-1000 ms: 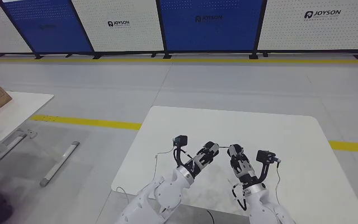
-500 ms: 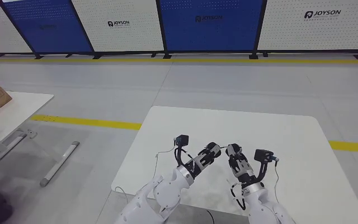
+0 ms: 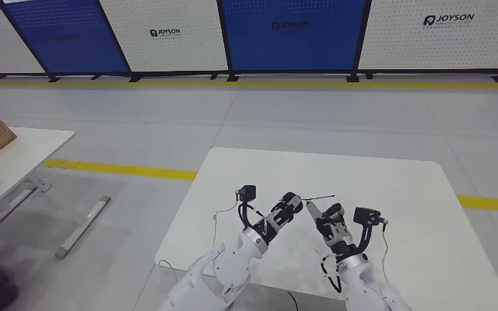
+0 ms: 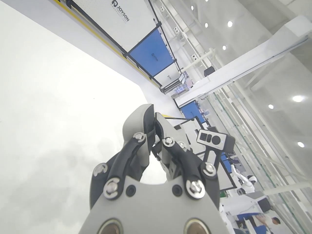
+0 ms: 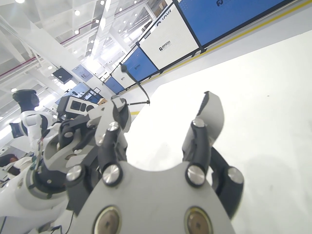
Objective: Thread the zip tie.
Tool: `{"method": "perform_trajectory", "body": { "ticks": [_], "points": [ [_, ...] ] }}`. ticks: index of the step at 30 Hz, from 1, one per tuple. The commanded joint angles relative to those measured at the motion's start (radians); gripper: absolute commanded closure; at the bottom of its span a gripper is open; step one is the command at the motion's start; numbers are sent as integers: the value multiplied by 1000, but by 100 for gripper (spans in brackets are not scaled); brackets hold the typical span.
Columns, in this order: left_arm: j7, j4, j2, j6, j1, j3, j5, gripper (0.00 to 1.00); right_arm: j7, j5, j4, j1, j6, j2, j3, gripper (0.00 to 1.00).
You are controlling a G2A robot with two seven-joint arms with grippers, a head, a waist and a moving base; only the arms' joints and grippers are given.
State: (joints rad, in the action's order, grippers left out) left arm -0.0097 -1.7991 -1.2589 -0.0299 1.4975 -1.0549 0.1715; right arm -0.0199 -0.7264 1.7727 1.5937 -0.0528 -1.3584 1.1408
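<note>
Black zip tie [image 3: 319, 198] — in left gripper [image 3: 292, 202] — inside table [image 3: 373, 175] edges.

Zip tie [image 5: 137, 83]: black | table [image 3: 389, 186]: plain white | left gripper [image 4: 154, 113]: pale grey and black, silver screws | right gripper [image 5: 164, 98]: same colours | floor [image 3: 156, 124]: grey, yellow stripes | barrier panels [image 3: 296, 47]: alternating blue and white, finely dotted.
</note>
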Motion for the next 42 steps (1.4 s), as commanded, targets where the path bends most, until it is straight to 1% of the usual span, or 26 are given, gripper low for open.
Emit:
{"method": "perform_trajectory", "body": {
  "ticks": [1,2,12,17,18,19,21,26,28,33,34,35,37,39,42],
  "points": [
    [20,-2,-2,-13,3,-4,-35,100,-35,0,-2,9,20,2,5,0],
    [20,-2,-2,-13,3,-4,-35,100,-53,0,2,8,26,3,8,0],
    [19,-1,-3,-15,2,-3,-41,100,-46,-7,0,5,24,4,11,0],
    [20,2,-4,-21,0,-4,-51,100,13,-95,-22,-3,44,8,35,0],
    [20,2,-5,-22,0,-4,-53,100,23,-143,-27,-6,50,10,39,0],
    [16,4,-5,-21,0,-4,-57,100,3,-201,-41,-8,56,13,37,0],
    [15,4,-5,-20,0,-4,-59,100,-43,-251,-47,-17,71,16,33,0],
    [15,4,-5,-20,0,-4,-59,100,-43,-251,-47,-17,71,16,33,0],
    [13,5,-5,-20,-1,-2,-59,100,-74,-263,-49,-21,67,17,29,0],
    [13,17,-8,-23,-7,11,-52,100,-60,-254,-53,-31,83,12,12,0],
    [14,18,-8,-23,-7,13,-51,100,-61,-255,-55,-34,86,12,7,51],
    [15,19,-9,-24,-8,14,-49,100,-61,-259,-58,-38,90,11,2,60],
    [18,20,-9,-24,-9,14,-45,100,-65,-262,-60,-42,88,10,-5,54],
    [17,26,-10,-17,-10,19,-34,100,-64,-263,-59,-44,80,9,-10,55],
    [10,37,-12,-12,-18,26,-45,100,-57,-261,-57,-43,69,9,-13,55]
  ]
}}
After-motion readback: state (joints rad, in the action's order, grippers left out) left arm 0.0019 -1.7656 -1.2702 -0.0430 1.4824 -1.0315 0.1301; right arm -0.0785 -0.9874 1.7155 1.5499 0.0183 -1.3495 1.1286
